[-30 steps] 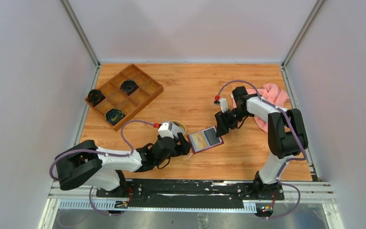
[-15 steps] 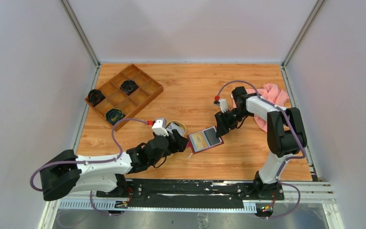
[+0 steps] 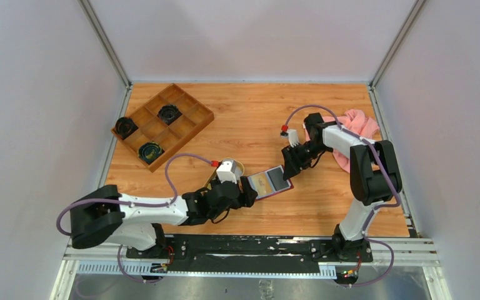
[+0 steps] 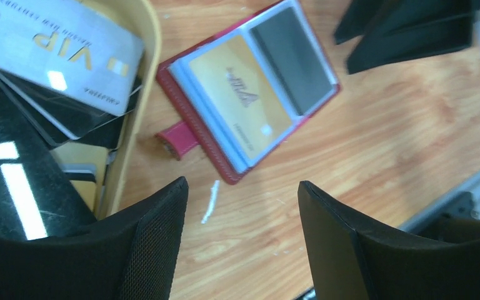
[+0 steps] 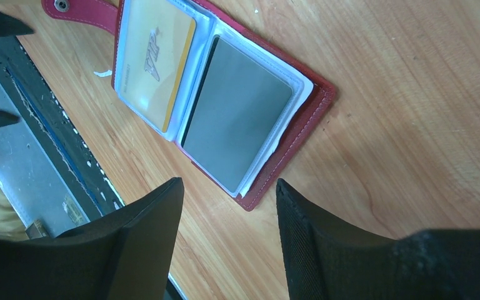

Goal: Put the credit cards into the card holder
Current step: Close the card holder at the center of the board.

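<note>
The card holder (image 3: 269, 182) lies open on the table, dark red, with a gold card (image 4: 240, 94) in its left sleeve and a grey card (image 5: 237, 131) in its right sleeve. Its snap tab (image 4: 178, 139) points toward the oval tray (image 4: 140, 94). A silver VIP card (image 4: 56, 50) and several more credit cards lie stacked in that tray. My left gripper (image 3: 250, 191) hovers at the holder's left edge, open and empty (image 4: 242, 187). At the holder's right corner, my right gripper (image 3: 287, 166) is also open with nothing between its fingers (image 5: 228, 181).
A brown compartmented box (image 3: 162, 124) with black round parts sits at the back left. A pink cloth (image 3: 357, 125) lies behind the right arm. A small white scrap (image 4: 210, 201) lies near the holder. The table's front edge and black rail (image 3: 250, 244) are just below the grippers.
My left gripper drew back slightly, then moved right to the holder's left edge, its jaws narrowing a little. The right gripper and the holder have hardly moved.
</note>
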